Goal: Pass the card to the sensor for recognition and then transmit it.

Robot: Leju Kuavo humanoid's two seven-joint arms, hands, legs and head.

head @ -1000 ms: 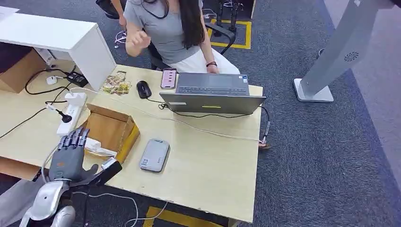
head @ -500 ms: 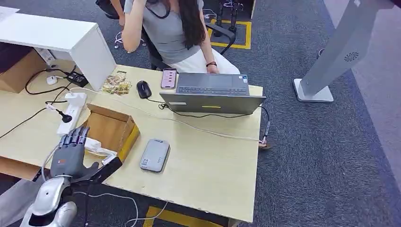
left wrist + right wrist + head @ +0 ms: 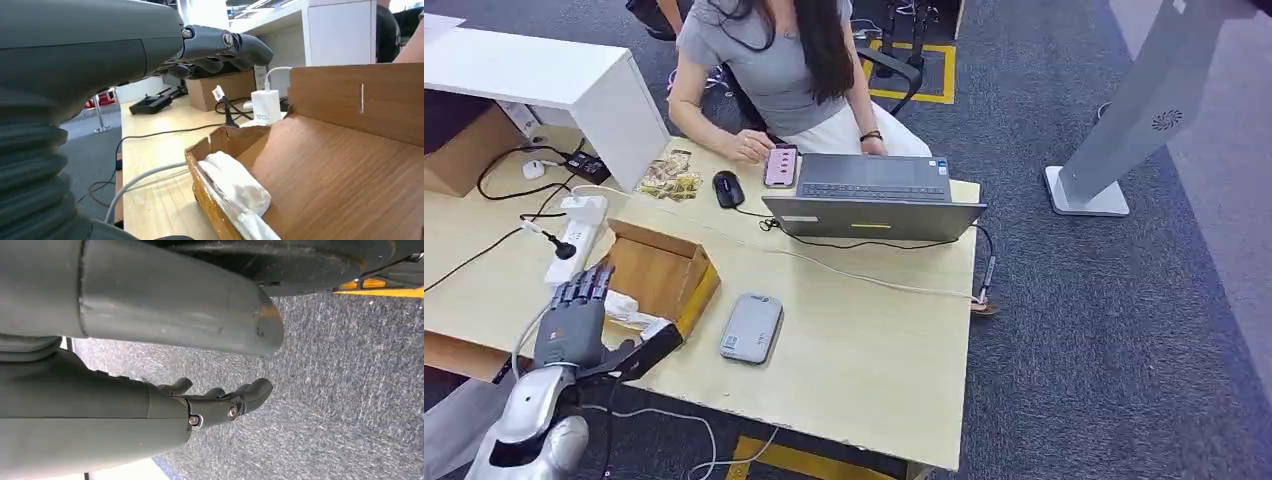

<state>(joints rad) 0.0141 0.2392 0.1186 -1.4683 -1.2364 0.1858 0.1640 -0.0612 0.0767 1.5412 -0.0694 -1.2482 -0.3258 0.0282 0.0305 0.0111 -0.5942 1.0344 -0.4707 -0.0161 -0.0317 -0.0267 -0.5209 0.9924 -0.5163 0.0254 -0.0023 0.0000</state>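
**Card Pickup Pending at Desk Edge**

Just ahead of the left hand, whose fingers are spread and hold nothing, an open cardboard box contains a white wrapped bundle; whether the card lies there cannot be told. Right of the box sits the grey sensor. A careless reach could snag the box flap or nearby cable. The right hand hangs open, holding nothing.

Wood desk, grey carpet

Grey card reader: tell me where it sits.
In the head view, the grey card reader lies flat on the table, just right of the cardboard box, nearer than the laptop.
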